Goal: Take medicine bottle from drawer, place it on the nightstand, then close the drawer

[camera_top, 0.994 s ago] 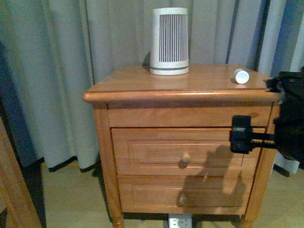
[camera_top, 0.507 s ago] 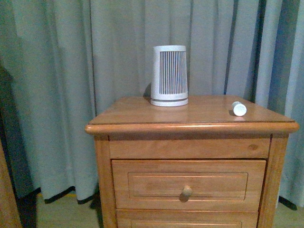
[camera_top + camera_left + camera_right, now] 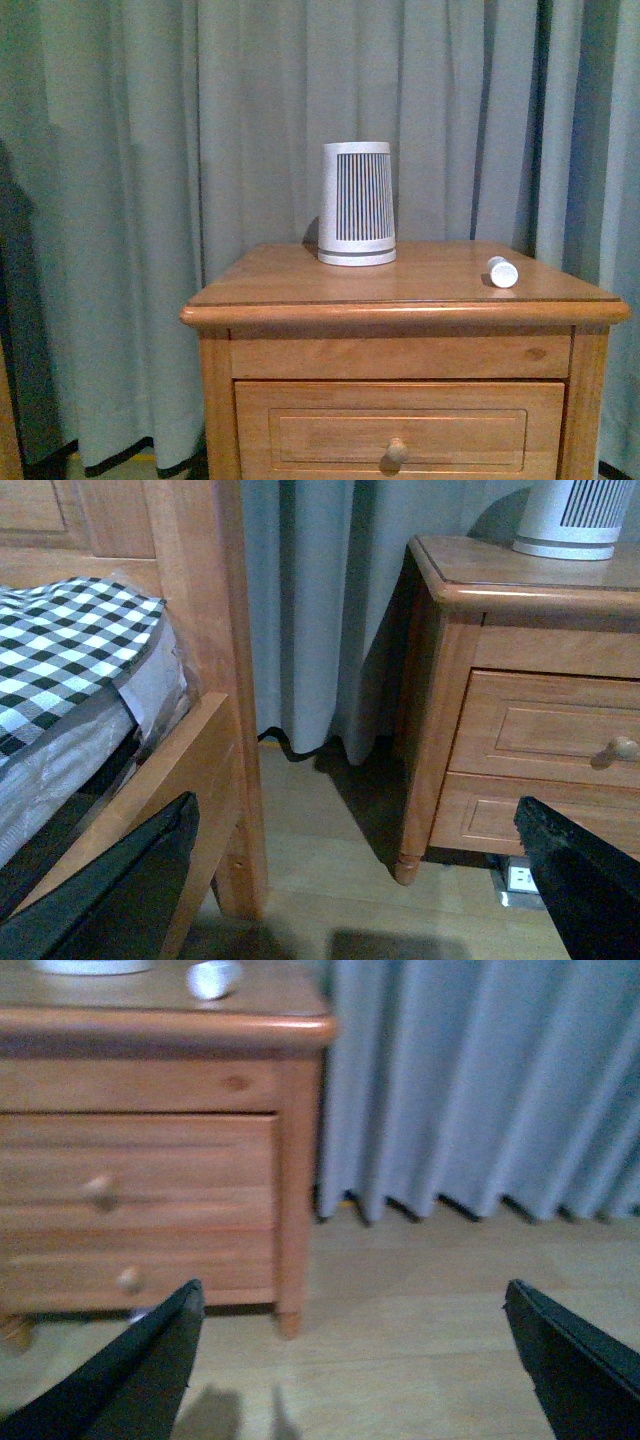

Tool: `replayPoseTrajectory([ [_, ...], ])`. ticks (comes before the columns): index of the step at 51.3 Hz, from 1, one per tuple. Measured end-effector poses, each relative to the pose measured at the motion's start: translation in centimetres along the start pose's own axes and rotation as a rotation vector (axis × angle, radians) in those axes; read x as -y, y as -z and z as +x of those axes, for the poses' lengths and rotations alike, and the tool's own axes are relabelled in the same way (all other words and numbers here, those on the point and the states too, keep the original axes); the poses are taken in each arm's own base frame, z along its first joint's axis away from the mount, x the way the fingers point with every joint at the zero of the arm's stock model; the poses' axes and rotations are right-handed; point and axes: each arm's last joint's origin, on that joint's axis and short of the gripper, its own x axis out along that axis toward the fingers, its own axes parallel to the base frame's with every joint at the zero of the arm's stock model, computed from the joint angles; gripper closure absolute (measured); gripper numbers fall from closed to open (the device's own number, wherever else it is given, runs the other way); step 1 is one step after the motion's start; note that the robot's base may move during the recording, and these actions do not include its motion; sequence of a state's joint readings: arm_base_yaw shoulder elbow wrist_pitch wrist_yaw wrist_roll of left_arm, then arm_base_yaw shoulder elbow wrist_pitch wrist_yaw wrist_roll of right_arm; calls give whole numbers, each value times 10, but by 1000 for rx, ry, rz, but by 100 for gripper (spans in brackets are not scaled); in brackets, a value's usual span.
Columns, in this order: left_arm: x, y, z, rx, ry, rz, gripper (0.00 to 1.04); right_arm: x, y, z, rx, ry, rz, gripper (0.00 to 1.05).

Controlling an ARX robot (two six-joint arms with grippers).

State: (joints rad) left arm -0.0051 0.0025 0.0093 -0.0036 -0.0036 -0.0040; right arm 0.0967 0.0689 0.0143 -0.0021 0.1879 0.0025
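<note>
The medicine bottle point(image 3: 503, 272) lies on its side on the nightstand point(image 3: 290, 288), near the top's right edge; the right wrist view also catches the bottle point(image 3: 213, 978). The drawer point(image 3: 400, 425) is closed, its round knob point(image 3: 397, 450) facing me. Neither arm shows in the front view. My left gripper point(image 3: 350, 880) hangs open over the floor to the left of the nightstand point(image 3: 440, 680), holding nothing. Over the floor by the cabinet's right side, my right gripper point(image 3: 350, 1360) is open and empty too.
A ribbed white tapered appliance point(image 3: 356, 204) stands at the back of the top. Grey curtains point(image 3: 150, 200) hang behind. A wooden bed frame point(image 3: 200, 630) with checked bedding point(image 3: 60, 630) is left of the cabinet. A power strip point(image 3: 520, 877) lies under it.
The front view has risen, so the nightstand sits lower in the picture. The right gripper, in front of the drawer a second ago, has left that view. The bottle has not moved.
</note>
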Motion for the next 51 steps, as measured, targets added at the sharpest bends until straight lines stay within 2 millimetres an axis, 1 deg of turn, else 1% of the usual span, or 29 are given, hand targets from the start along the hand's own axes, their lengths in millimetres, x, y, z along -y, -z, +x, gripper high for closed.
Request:
replayPoseTrajectory([
  [2,0,0,0,0,2,0,7,4,-4,-3,52,-52,9,34],
  [4,0,0,0,0,2,0,7,4,-5,-3,62,-93,8,44],
  [8,0,0,0,0,2,0,7,4,-5,-3,63,-95,8,58],
  [10,0,0,0,0,2,0,7,4,-5,-3,63,-93,8,67],
  [14,0,0,0,0,2,0,7,4,-5,-3,64,-92,8,87],
  [18,0,0,0,0,2,0,7,4,-5,-3,64,-92,8,101],
  [19,0,0,0,0,2,0,7,4,-5,-3,64,-92,6,102],
  [34,0,0,0,0,2,0,7,4,-5,-3,64,-92,8,102],
  [35,0,0,0,0,2,0,7,4,-5,-3,64,-92,8,100],
  [39,0,0,0,0,2,0,7,4,-5,-3,64,-93,8,88],
  [43,0,0,0,0,2,0,7,4,-5,-3,64,-93,8,67],
  [45,0,0,0,0,2,0,7,4,-5,-3,64,-93,8,59],
  [46,0,0,0,0,2,0,7,4,-5,-3,64,-93,8,57],
  [51,0,0,0,0,2,0,7,4,-5,-3,64,-92,8,40],
])
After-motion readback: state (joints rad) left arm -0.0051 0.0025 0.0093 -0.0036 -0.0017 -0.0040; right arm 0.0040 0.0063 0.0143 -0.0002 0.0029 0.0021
